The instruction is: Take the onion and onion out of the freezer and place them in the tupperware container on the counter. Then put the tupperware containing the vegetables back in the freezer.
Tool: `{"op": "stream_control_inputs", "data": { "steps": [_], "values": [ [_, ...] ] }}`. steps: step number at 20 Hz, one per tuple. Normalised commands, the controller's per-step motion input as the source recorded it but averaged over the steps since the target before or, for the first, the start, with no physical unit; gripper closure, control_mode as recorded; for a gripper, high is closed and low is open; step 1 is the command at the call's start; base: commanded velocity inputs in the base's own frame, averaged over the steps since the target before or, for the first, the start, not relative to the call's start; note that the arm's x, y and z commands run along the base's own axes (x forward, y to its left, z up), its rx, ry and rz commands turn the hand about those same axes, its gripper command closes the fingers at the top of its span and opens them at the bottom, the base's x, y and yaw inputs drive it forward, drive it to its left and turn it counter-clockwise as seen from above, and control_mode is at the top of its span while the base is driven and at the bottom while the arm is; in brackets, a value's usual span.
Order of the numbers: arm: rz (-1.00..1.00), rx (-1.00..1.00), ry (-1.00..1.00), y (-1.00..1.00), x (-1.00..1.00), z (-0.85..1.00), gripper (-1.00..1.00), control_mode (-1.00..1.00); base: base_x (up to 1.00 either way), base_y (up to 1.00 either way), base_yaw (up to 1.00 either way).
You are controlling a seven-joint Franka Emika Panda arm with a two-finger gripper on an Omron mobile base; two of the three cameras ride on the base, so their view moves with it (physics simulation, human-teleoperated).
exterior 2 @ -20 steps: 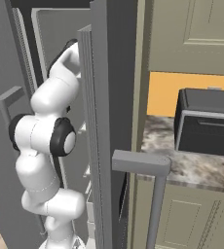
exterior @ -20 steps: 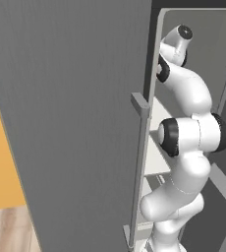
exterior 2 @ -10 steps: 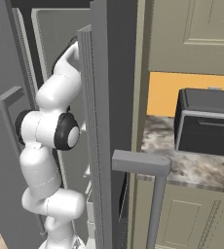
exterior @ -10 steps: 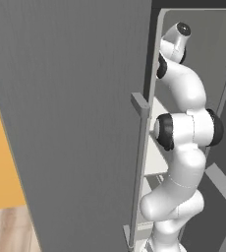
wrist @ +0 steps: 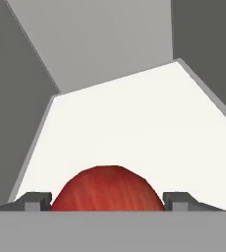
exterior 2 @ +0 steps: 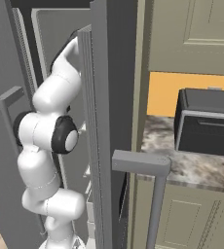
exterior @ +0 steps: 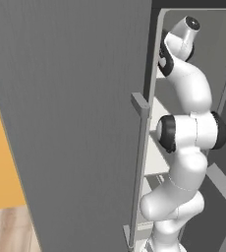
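Note:
A red onion (wrist: pixel 107 189) is held above a white shelf (wrist: pixel 134 118) inside the pale grey freezer (exterior: pixel 75 98). In the hand view my gripper (wrist: pixel 107 201) straddles it. One dark fingertip (wrist: pixel 34 199) stands close by each flank of the onion, and the jaws are closed on it. The onion hangs above the shelf, its lower half cut off by the view's bottom. In both base views my arm (exterior: pixel 188 133) reaches up and into the open freezer (exterior 2: pixel 106 121), and the hand is hidden behind the door edge. The tupperware container is out of view.
The freezer's open door with its long bar handle (exterior: pixel 140 162) stands left of the arm. To the right, a marbled counter (exterior 2: pixel 182 168) carries a boxy toaster oven (exterior 2: pixel 206 121). Beige cabinets (exterior 2: pixel 192 34) hang above it. A second bar handle (exterior 2: pixel 155 194) juts out near the counter front.
The arm's upper links have shifted slightly up and further into the freezer. The base and the rest of the scene have stayed put.

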Motion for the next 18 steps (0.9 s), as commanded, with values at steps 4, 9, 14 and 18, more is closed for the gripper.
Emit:
{"op": "stream_control_inputs", "data": {
  "steps": [4, 9, 14, 18],
  "values": [
    [0.0, 0.0, -0.09, 0.0, -0.62, 0.0, 1.0, -1.0, 0.0, 0.0, 0.0],
    [0.0, 0.0, -0.12, 0.0, -0.82, 0.0, 1.0, -1.0, 0.0, 0.0, 0.0],
    [-0.01, 0.0, -0.17, 0.0, -1.0, 0.06, 1.0, -1.0, 0.0, 0.0, 0.0],
    [-0.04, 0.0, -0.12, 0.06, -1.0, 0.19, 1.0, -1.0, 0.0, 0.0, 0.0]
  ]
}}
